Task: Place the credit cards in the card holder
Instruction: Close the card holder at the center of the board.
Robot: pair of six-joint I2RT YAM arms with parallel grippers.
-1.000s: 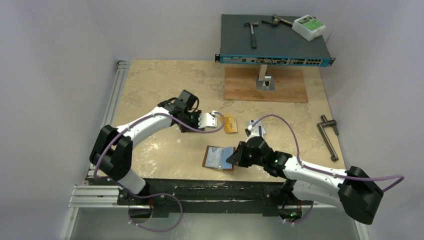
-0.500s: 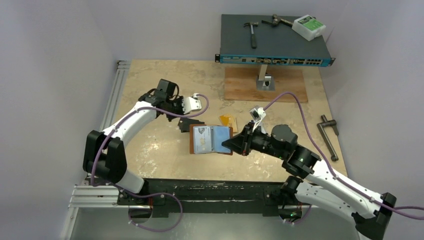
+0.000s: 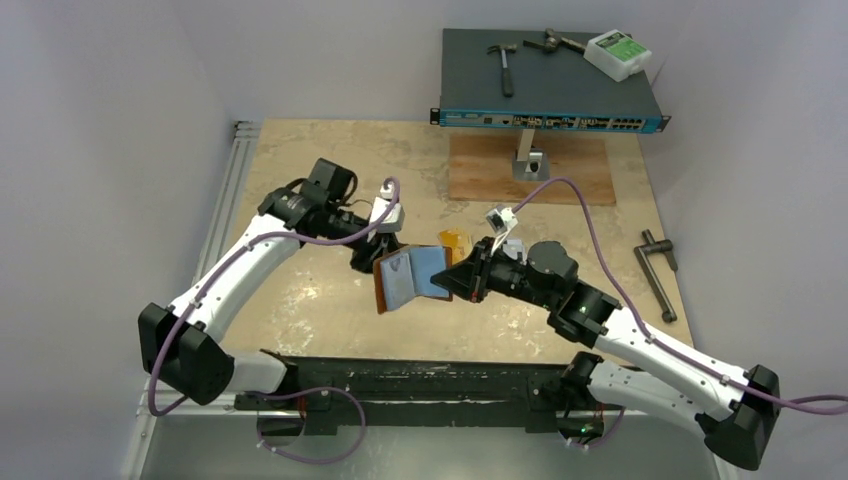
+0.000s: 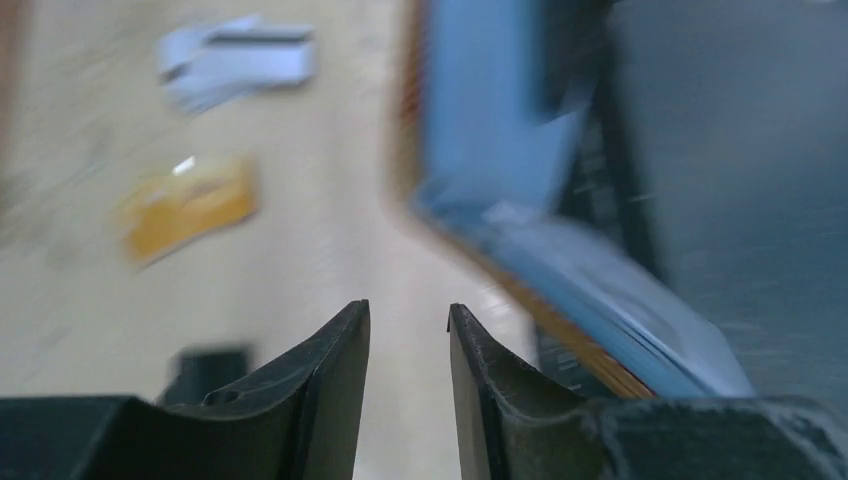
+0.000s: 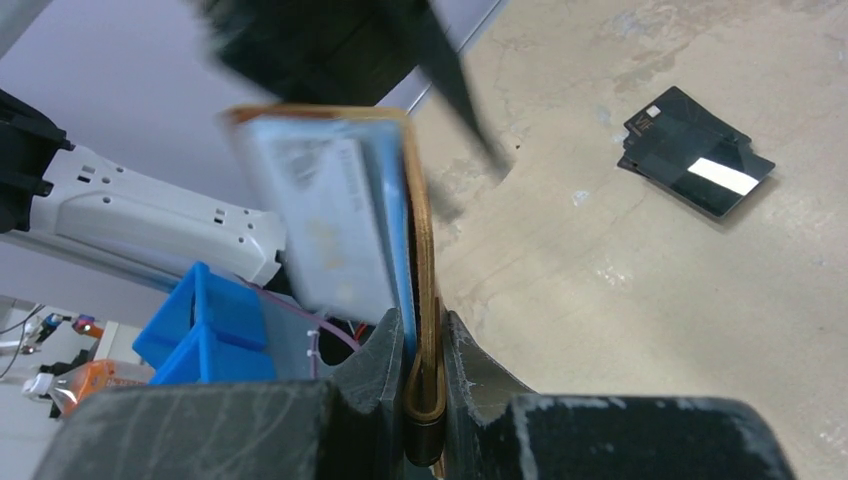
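R gripper [image 5: 425, 345] is clamped on the card holder [image 5: 330, 220] at its right edge, holding it upright and spread open, w/ a pale card [image 5: 325, 225] against the blue inside. Your R wrist cam shows that grip, plus black cards [image 5: 697, 150] lying flat on the table [image 5: 600, 280].

L gripper [image 4: 408, 330] has jaws a little apart w/ nothing between, just beside the holder. Its blurred cam shows a gold card [image 4: 188, 205] and a silvery card [image 4: 240, 62] lying apart.

Top cam: network switch [image 3: 570, 85] at far edge, well apart.
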